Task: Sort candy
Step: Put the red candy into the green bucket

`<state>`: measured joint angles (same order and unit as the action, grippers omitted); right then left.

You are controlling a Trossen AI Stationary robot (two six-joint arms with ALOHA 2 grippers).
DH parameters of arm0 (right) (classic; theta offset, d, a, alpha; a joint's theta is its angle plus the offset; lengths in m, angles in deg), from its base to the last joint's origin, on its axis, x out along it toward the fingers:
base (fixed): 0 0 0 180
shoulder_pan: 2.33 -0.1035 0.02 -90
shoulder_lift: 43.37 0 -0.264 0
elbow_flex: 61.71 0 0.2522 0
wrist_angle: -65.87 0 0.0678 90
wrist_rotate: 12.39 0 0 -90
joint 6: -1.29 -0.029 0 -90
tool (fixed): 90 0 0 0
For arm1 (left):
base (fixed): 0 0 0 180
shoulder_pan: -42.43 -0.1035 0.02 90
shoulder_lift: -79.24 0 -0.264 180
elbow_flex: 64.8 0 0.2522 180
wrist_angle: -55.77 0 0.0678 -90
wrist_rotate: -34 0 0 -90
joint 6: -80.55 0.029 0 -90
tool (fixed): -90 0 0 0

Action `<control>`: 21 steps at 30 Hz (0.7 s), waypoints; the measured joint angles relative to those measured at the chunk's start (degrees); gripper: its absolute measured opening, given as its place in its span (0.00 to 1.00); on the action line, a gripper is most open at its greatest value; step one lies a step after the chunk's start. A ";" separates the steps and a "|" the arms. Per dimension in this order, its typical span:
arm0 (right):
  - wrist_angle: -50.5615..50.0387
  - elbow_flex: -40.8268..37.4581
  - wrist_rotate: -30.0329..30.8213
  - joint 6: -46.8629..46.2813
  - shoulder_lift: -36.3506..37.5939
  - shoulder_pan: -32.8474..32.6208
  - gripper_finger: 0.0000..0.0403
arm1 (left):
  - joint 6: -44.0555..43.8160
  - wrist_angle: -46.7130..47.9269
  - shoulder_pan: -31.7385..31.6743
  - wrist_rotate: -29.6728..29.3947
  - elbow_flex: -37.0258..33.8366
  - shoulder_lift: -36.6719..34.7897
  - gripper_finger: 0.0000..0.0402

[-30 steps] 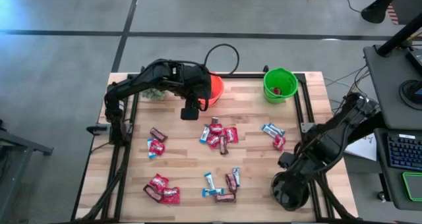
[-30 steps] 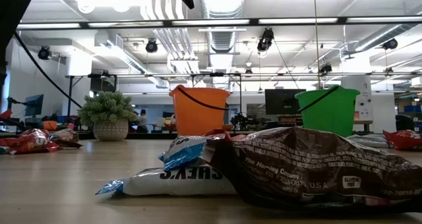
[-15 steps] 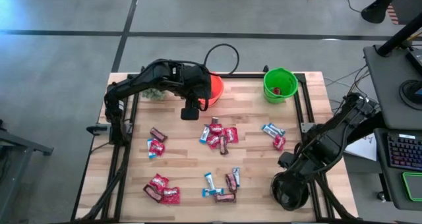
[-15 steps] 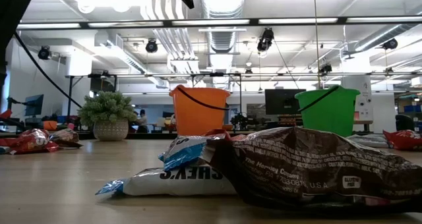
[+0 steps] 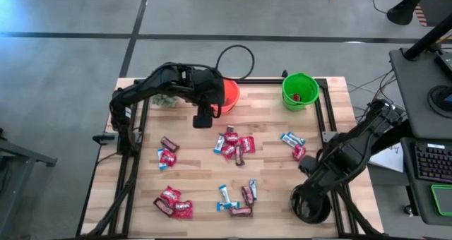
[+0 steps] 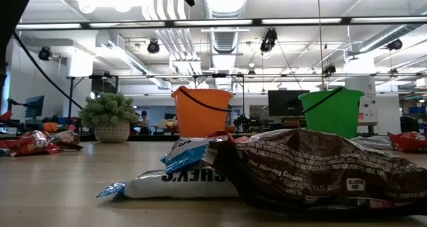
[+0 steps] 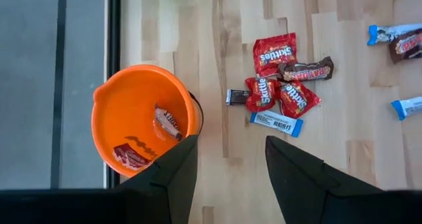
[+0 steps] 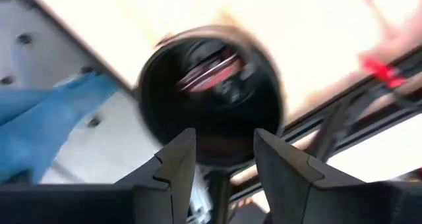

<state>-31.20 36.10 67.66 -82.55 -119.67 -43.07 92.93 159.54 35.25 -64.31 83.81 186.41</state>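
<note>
Candy lies on the wooden table in several small heaps, the middle one (image 5: 233, 145) (image 7: 283, 85) of red packets, brown bars and blue-and-white bars. My left gripper (image 5: 203, 120) (image 7: 227, 145) hangs open beside the orange bucket (image 5: 227, 93) (image 7: 105, 102), which holds a brown bar (image 7: 168, 122) and a red packet (image 7: 128, 155). My right gripper (image 5: 309, 183) (image 8: 224, 135) hangs open over the black bucket (image 5: 311, 206) (image 8: 148, 85) at the near right corner. A blurred wrapper (image 8: 208, 69) lies inside that bucket. Nothing is between either pair of fingers.
The green bucket (image 5: 299, 90) (image 6: 330, 110) stands at the far right with a red piece inside. A small potted plant (image 5: 166, 99) (image 6: 110, 110) stands at the far left. More candy heaps lie near left (image 5: 173, 203), near middle (image 5: 239, 198), left (image 5: 167, 153) and right (image 5: 293, 145).
</note>
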 joint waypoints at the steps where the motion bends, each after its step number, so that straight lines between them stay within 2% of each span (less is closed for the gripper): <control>1: -1.11 0.00 1.11 0.52 0.00 0.28 0.37 | -0.11 0.00 0.00 0.00 0.00 -0.36 0.42; 6: -5.15 0.00 7.20 3.94 0.03 2.92 0.39 | -1.75 0.00 0.00 0.07 0.00 -2.49 0.50; 10: -5.41 0.00 9.64 9.12 0.11 6.34 0.40 | -4.25 0.00 0.00 2.09 0.00 -4.35 0.56; 15: -5.94 -0.35 12.92 15.75 0.11 11.76 0.40 | -6.43 0.00 0.04 8.31 0.00 -5.45 0.58; 21: -6.68 -2.14 13.15 24.07 0.11 18.94 0.40 | -7.15 0.00 0.25 8.46 0.00 -6.12 0.58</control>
<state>-37.88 33.96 80.81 -58.48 -119.56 -24.13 85.78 159.54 35.49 -55.85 83.81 180.29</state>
